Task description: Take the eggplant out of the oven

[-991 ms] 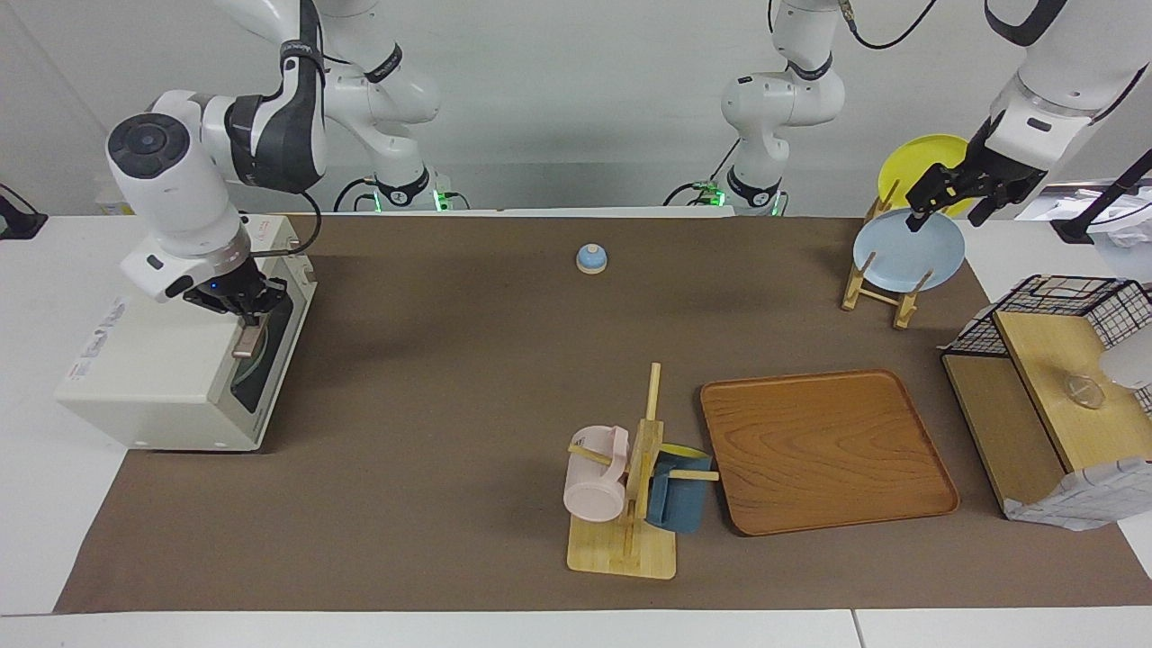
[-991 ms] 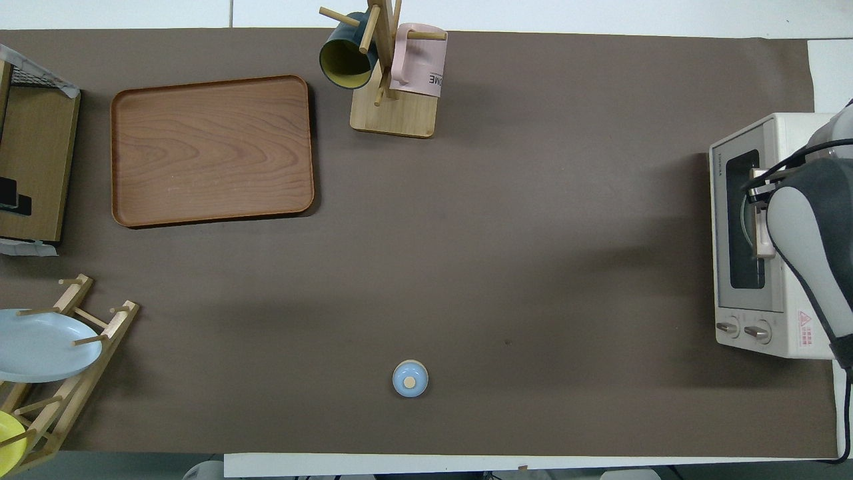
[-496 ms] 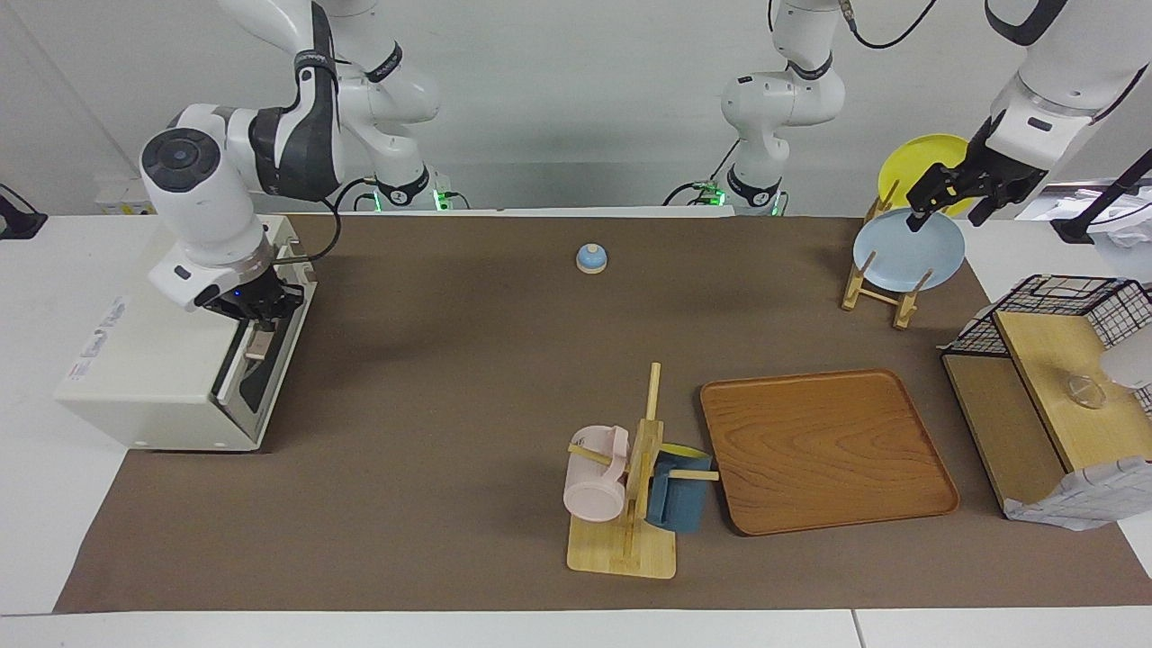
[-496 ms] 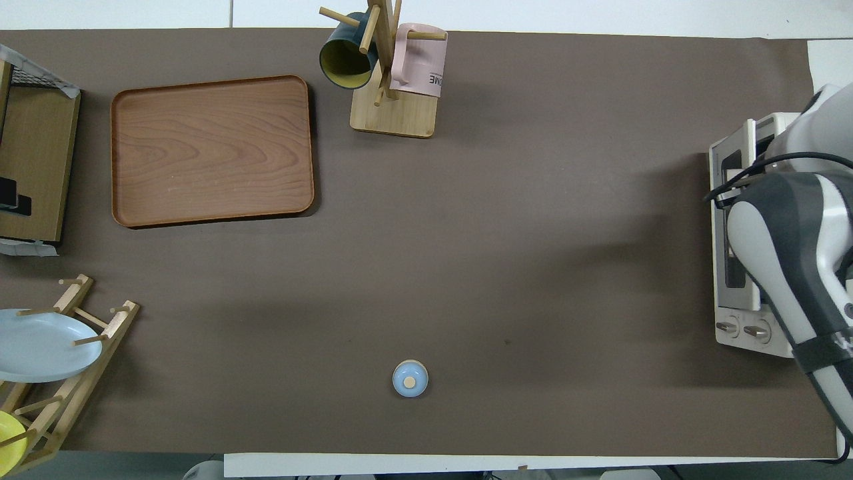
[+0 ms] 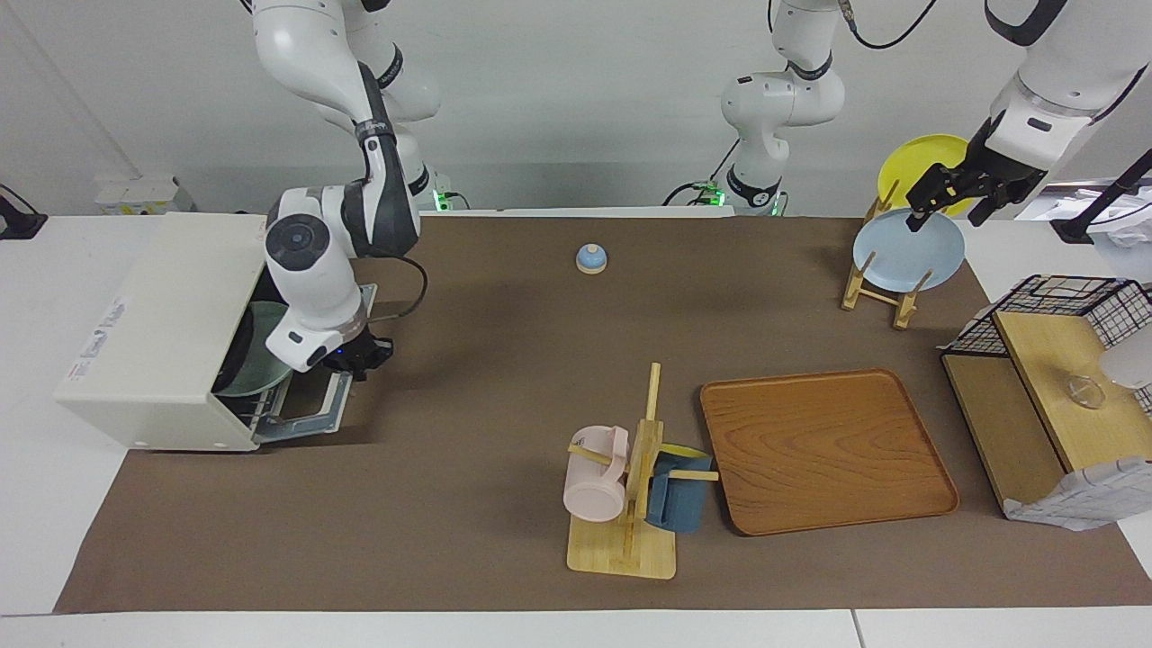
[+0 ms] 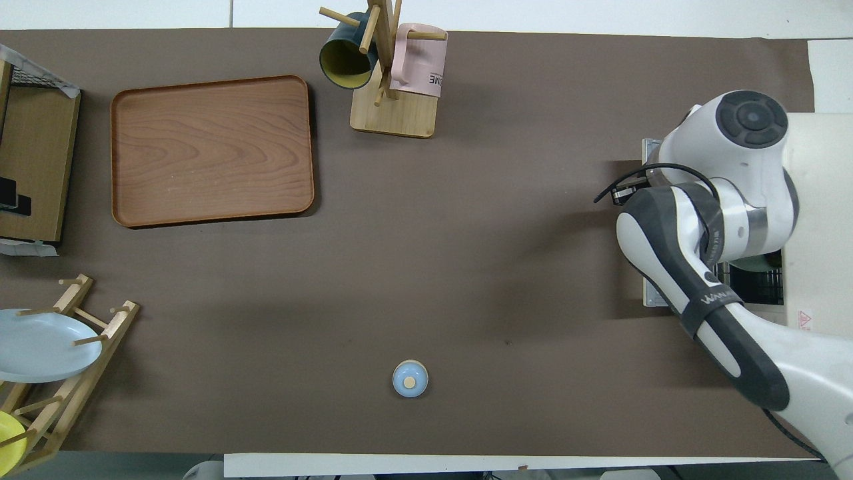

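The cream-white oven (image 5: 153,315) stands at the right arm's end of the table. Its drop-down door (image 5: 310,409) is mostly open, still tilted. A mint-green plate (image 5: 261,355) sits on the rack inside. The eggplant is hidden from both views. My right gripper (image 5: 360,360) is low at the door's outer edge, shut and empty at the door handle, which the hand covers. In the overhead view the right arm covers most of the door (image 6: 648,220) and the oven's mouth. My left gripper (image 5: 954,198) waits open above the blue plate (image 5: 907,252) in the wooden rack.
A small blue bell (image 5: 590,258) stands mid-table near the robots. A mug tree (image 5: 630,486) with pink and blue mugs and a wooden tray (image 5: 823,450) lie farther out. A yellow plate (image 5: 927,157) and a wooden shelf with a wire basket (image 5: 1053,378) are at the left arm's end.
My right gripper has pulled the oven door's handle outward and down. The door went from nearly shut to mostly open, not yet flat, and the green plate inside now shows. The left arm has not moved.
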